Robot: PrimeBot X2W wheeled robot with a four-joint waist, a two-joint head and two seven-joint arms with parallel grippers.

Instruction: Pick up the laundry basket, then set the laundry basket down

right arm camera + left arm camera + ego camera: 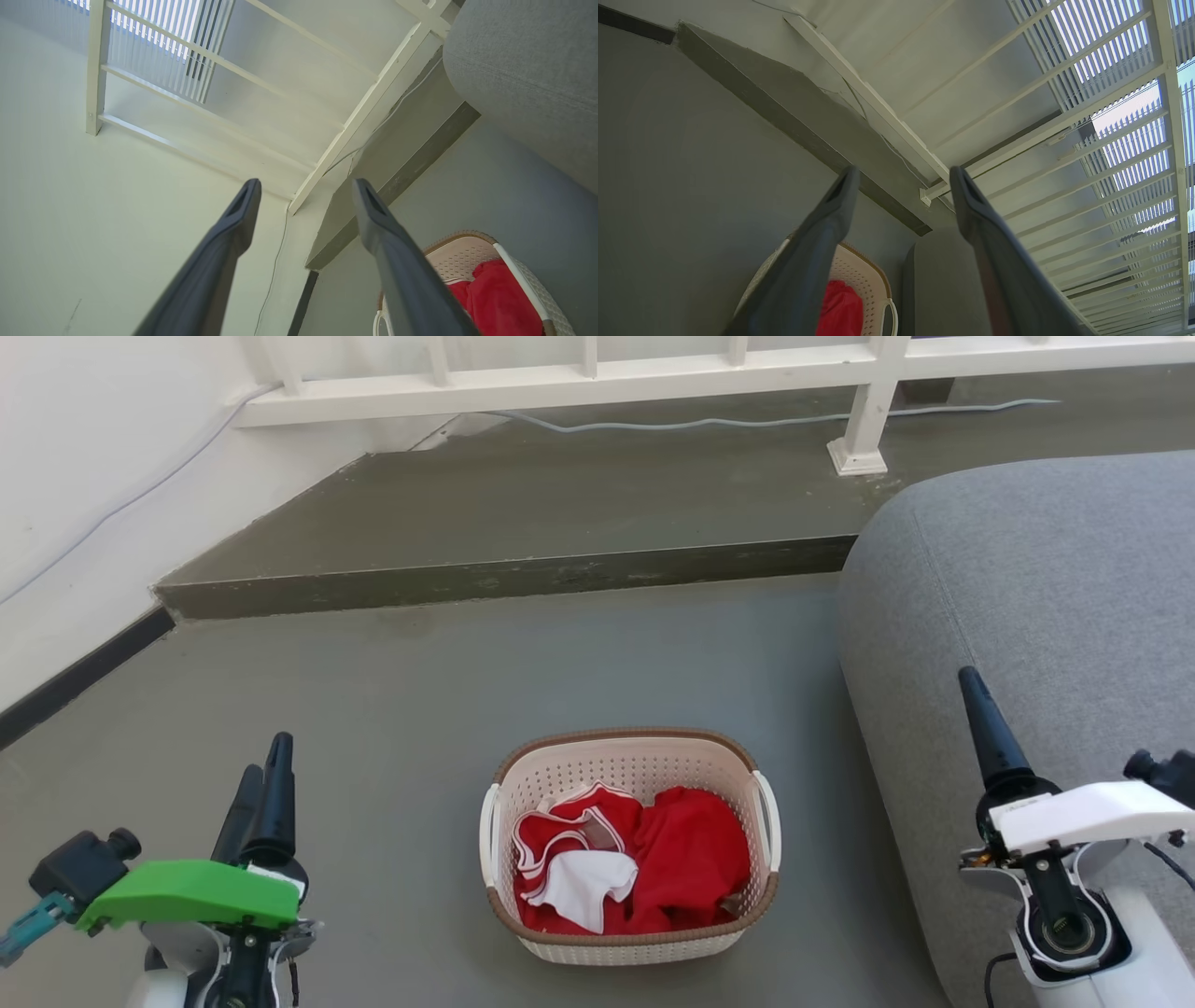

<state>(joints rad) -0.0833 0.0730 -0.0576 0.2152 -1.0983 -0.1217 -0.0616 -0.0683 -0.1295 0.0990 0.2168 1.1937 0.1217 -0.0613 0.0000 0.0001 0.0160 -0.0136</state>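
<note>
Pre-grasp stage, lift not started. Floor (373, 709) carries the laundry basket (621, 947), which sits between the two arms: inboard right of the left end effector (266, 761) and inboard left of the right end effector (306, 186), well apart from both. Both end effectors are fully open and hold nothing, with fingers pointing away past the basket rather than at it.

My read of the next move: bring each end effector down and inward to its own side handle, left handle (488, 835) and right handle (767, 821). Close on both and lift level, since the basket is loaded with red and white clothes (691, 859).

Surroundings:
- Grey sofa (1027, 579): right beside the right end effector, outboard and ahead of it. Can't tell if they touch. Tightest clearance, and it limits the right arm's swing.
- Raised step (523, 513): well ahead of both end effectors, beyond the basket. Not in the path.
- White railing (597, 383): further ahead still, on the step.
- Cable (747, 423): along the railing base, out of reach.

Left end effector's side is open floor.
</note>
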